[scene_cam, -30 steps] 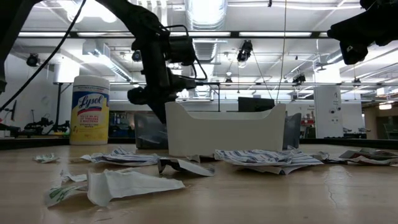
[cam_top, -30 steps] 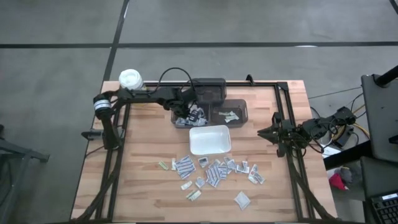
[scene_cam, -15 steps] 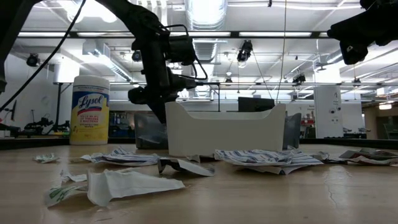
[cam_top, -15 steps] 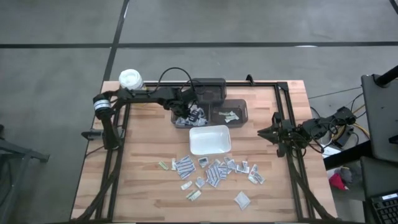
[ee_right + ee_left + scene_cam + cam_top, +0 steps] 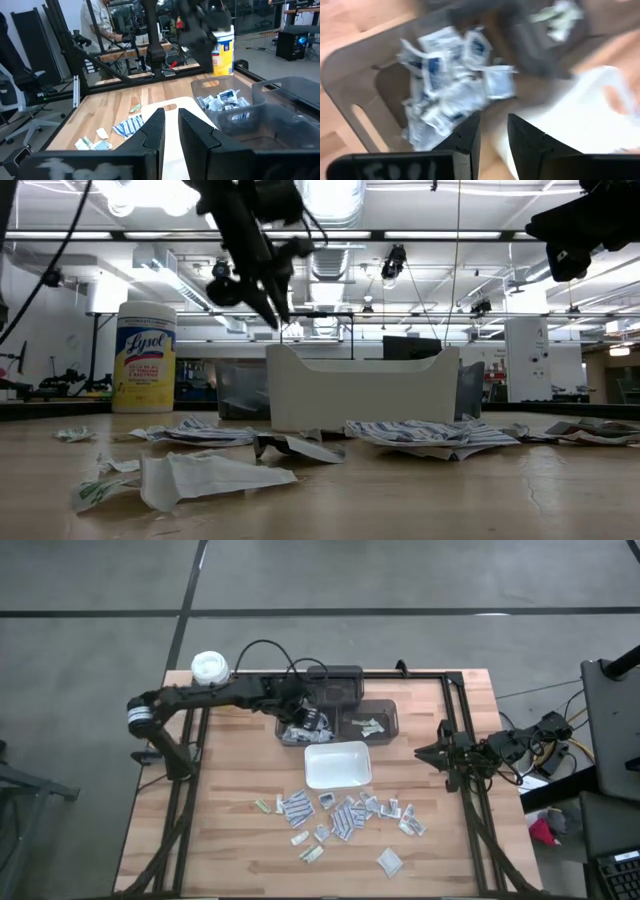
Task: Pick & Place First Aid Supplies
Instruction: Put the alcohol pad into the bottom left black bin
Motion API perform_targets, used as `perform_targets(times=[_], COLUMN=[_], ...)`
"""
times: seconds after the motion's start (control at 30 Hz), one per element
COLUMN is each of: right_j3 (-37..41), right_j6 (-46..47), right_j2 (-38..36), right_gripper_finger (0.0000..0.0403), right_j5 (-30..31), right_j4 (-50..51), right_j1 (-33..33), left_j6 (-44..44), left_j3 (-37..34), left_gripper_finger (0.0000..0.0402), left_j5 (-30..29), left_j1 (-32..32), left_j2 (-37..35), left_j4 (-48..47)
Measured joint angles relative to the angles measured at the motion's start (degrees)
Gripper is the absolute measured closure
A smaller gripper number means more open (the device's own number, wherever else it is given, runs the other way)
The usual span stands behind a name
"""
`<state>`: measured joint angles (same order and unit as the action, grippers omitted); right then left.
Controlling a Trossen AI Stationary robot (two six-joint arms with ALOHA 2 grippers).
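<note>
First aid supplies, small white and bluish packets, lie heaped in a grey bin (image 5: 298,728), and more packets (image 5: 340,810) are scattered on the table near the front. In the left wrist view the heap of packets (image 5: 445,85) lies just beyond the fingers. My left gripper (image 5: 494,134) hangs above that bin, slanting down, open with nothing between its fingers. In the low view my left gripper (image 5: 278,312) stands above the white tray's rim. My right gripper (image 5: 171,125) waits at the table's right edge, level, with a narrow gap between its fingers and nothing in it.
The white tray (image 5: 337,764) sits mid-table, near side of the bins. A second grey bin (image 5: 372,723) holds a few greenish packets, and a dark bin (image 5: 335,685) stands behind it. A yellow canister (image 5: 208,667) stands at the far left corner. A person shows beyond the table (image 5: 102,22).
My left gripper has risen out of the grey bin, from behind the white tray's wall to above its rim, and the arm's elbow has swung toward the table's left edge. The packets stay in the bin.
</note>
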<state>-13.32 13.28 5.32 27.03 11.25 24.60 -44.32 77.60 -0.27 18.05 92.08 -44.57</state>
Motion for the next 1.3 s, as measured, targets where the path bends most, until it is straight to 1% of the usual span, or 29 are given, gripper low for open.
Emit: perform_targets(times=[0.17,0.3,0.5,0.6,0.67,0.83,0.93,1.1,1.3], right_j3=[0.0,0.0,0.0,0.0,0.0,0.0,0.0,0.0,0.0], right_j6=[0.0,0.08,0.22,0.22,0.22,0.2,0.06,-0.22,-0.22], right_j2=[0.0,0.0,0.0,0.0,0.02,0.04,0.04,0.04,0.04], right_gripper_finger=[0.0351,0.0351,0.0351,0.0351,0.0351,0.0351,0.0351,0.0351,0.0351], right_j5=[0.0,0.0,-0.02,-0.02,-0.02,-0.04,-0.04,-0.03,-0.04], right_j4=[0.0,0.02,0.02,0.02,0.02,0.02,0.06,0.16,0.25], right_j1=[0.0,0.0,0.0,0.0,0.0,0.0,0.0,0.0,0.0], left_j6=[-3.06,-6.18,-11.29,-14.2,-14.55,-16.19,-18.28,-25.62,-35.69], left_j3=[0.04,0.04,0.0,-0.01,-0.04,-0.04,-0.04,0.14,2.69], left_gripper_finger=[0.0312,0.0312,0.0312,0.0312,0.0312,0.0312,0.0312,0.0312,0.0312], left_j5=[-1.93,-4.89,-9.92,-13.03,-14.28,-14.33,-14.34,-13.09,-7.27], left_j1=[-5.29,-11.33,-21.8,-27.4,-31.13,-39.14,-41.97,-44.16,-44.79], left_j2=[-4.68,-6.62,-6.47,-5.31,-4.34,-1.22,0.87,5.32,11.54], left_j4=[-0.03,-0.01,0.02,0.52,1.35,6.97,11.13,15.3,15.96])
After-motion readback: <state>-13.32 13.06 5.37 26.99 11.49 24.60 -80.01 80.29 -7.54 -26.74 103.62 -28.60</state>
